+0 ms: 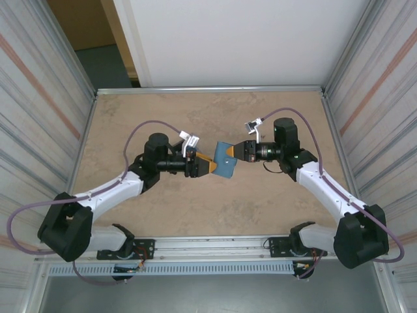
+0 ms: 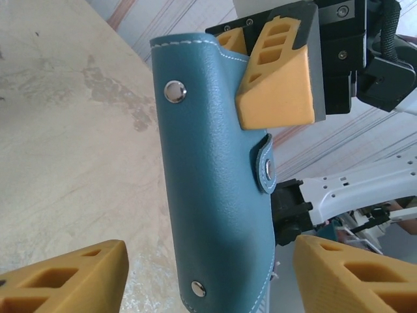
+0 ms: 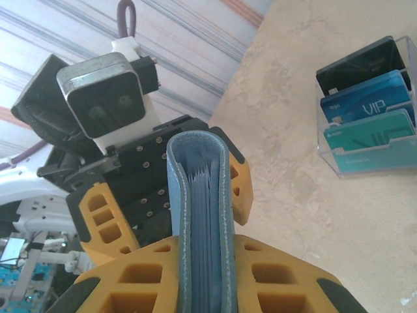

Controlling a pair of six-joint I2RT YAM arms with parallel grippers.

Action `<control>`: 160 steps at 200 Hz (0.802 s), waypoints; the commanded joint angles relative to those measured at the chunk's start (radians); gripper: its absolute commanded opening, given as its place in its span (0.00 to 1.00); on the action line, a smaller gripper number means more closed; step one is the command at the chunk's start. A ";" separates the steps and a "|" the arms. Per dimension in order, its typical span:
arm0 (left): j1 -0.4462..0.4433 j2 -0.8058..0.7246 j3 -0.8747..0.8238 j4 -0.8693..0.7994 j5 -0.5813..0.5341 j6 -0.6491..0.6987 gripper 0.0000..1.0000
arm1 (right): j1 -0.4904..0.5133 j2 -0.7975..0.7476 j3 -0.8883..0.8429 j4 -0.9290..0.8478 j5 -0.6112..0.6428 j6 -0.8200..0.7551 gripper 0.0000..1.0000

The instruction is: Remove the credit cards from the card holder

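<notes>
Top view, wallet: the teal wallet (image 1: pixel 223 162) hangs shut in the air over the middle of the bench (image 1: pixel 195 117), between the 2 arms.
Top view, claws: the right claw (image 1: pixel 234 154) meets it from the right, the left claw (image 1: pixel 210 166) from the left.
Left wrist, right claw: its 2 yellow fingers pinch the wallet's top edge, 1 on each cover.
Left wrist, left claw: spread, 1 finger on either side of the wallet's lower half. A gap shows on both sides, so it touches nothing.
Left wrist, closure: a strap with a snap (image 2: pixel 266 166) wraps the right edge and looks fastened.
Right wrist, wallet: seen edge-on, clamped between the right claw's own fingers, with thin layers packed between the covers. Whether cards are among them I cannot tell.
Right wrist, cards: 3 cards (image 3: pixel 368 111), black, blue and teal, sit in a clear stand (image 3: pixel 365 166) on the bench, well apart from the wallet.
Step in hand: probably the left claw taking hold so the wallet can be opened.
How to do it well: grip 1 cover only, near the strap, and hold the right pinch firm. Free the snap before spreading the covers, because squeezing across both covers would only hold the wallet shut.
</notes>
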 commanded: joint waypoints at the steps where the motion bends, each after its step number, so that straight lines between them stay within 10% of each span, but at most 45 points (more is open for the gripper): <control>1: -0.017 0.014 0.029 0.036 0.047 -0.001 0.62 | 0.002 -0.009 0.043 0.056 -0.049 -0.001 0.13; 107: -0.046 0.019 0.027 0.035 -0.029 0.006 0.09 | 0.020 0.029 0.068 -0.011 0.015 -0.045 0.15; 160: -0.079 -0.047 0.025 -0.099 -0.240 0.097 0.00 | 0.040 0.003 0.110 -0.186 0.262 -0.109 0.51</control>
